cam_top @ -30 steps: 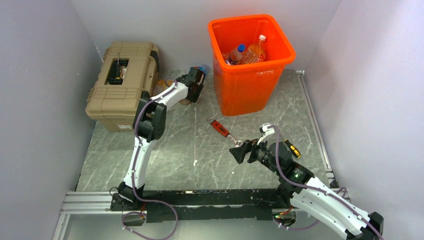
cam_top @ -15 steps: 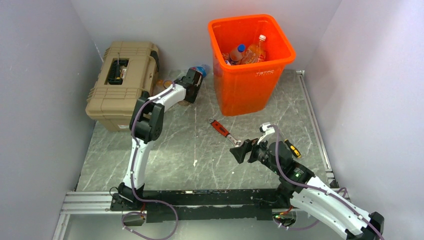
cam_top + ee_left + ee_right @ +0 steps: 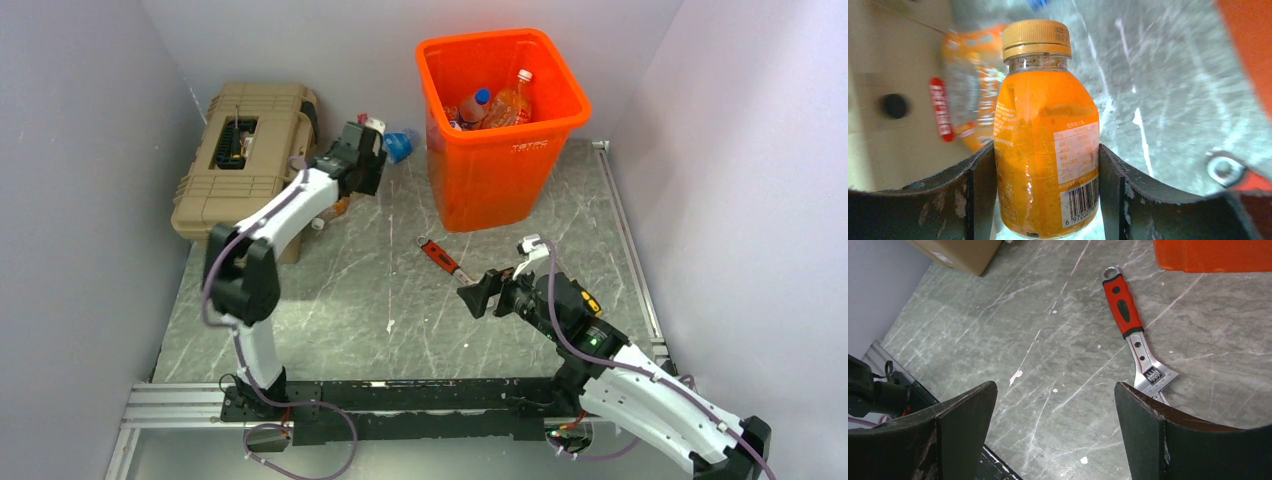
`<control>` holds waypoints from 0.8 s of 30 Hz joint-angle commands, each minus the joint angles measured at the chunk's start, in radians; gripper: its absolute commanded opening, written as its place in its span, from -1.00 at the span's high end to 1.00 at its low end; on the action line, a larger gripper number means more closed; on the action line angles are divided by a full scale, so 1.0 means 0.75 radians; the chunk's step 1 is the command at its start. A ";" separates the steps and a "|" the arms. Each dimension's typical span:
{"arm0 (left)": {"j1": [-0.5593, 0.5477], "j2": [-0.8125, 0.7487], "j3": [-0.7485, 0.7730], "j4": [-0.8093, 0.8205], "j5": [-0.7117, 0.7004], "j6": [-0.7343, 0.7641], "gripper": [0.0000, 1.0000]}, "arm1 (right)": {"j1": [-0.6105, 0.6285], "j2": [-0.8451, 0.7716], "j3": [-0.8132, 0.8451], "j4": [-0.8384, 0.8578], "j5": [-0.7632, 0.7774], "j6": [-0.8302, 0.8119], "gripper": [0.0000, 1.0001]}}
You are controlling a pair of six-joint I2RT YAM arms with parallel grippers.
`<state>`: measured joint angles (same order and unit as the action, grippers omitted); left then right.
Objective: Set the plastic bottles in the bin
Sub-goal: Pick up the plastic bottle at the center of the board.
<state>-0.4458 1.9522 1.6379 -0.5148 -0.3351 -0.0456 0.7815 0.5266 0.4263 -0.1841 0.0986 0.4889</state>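
My left gripper (image 3: 1046, 150) is shut on an orange bottle (image 3: 1048, 150) with a tan cap, both fingers pressed against its sides. In the top view that gripper (image 3: 368, 140) hangs raised between the toolbox and the bin (image 3: 500, 150). A second orange bottle (image 3: 965, 95) with a red label lies blurred below, beside the toolbox. A blue bottle (image 3: 398, 145) lies left of the bin. Several bottles (image 3: 490, 105) rest inside the bin. My right gripper (image 3: 1055, 385) is open and holds nothing, well above the floor.
A tan toolbox (image 3: 245, 165) stands at the back left. A red-handled wrench (image 3: 1123, 305) lies on the marble floor just ahead of the right gripper (image 3: 480, 298). A small screwdriver (image 3: 588, 300) lies by the right arm. Grey walls close in both sides.
The left arm has lifted and swung left and up from the floor beside the toolbox, carrying the orange bottle. The right gripper has barely shifted.
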 commanded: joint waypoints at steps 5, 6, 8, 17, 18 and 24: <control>-0.005 -0.697 -0.225 0.177 0.514 0.066 0.23 | 0.004 0.075 0.096 0.200 -0.051 0.027 -0.99; -0.005 -0.770 -0.282 0.210 0.626 0.100 0.23 | 0.005 0.077 0.097 0.226 -0.058 0.054 -0.99; -0.005 -0.936 -0.432 0.282 0.855 0.148 0.19 | 0.005 0.077 0.095 0.300 -0.081 0.121 -0.99; -0.004 -1.402 -1.106 0.899 1.420 0.155 0.20 | 0.003 0.132 0.153 0.511 -0.395 0.117 -0.98; -0.005 -1.426 -1.154 0.962 1.423 0.136 0.20 | 0.003 0.124 0.167 0.514 -0.392 0.105 -0.97; -0.057 -1.468 -1.285 1.135 1.492 0.102 0.24 | 0.003 0.088 0.239 0.527 -0.346 0.093 -0.94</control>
<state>-0.4576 0.8810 0.6731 0.1352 0.6823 0.0437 0.7815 0.6083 0.5301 0.1265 -0.1558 0.5690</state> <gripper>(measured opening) 0.661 0.978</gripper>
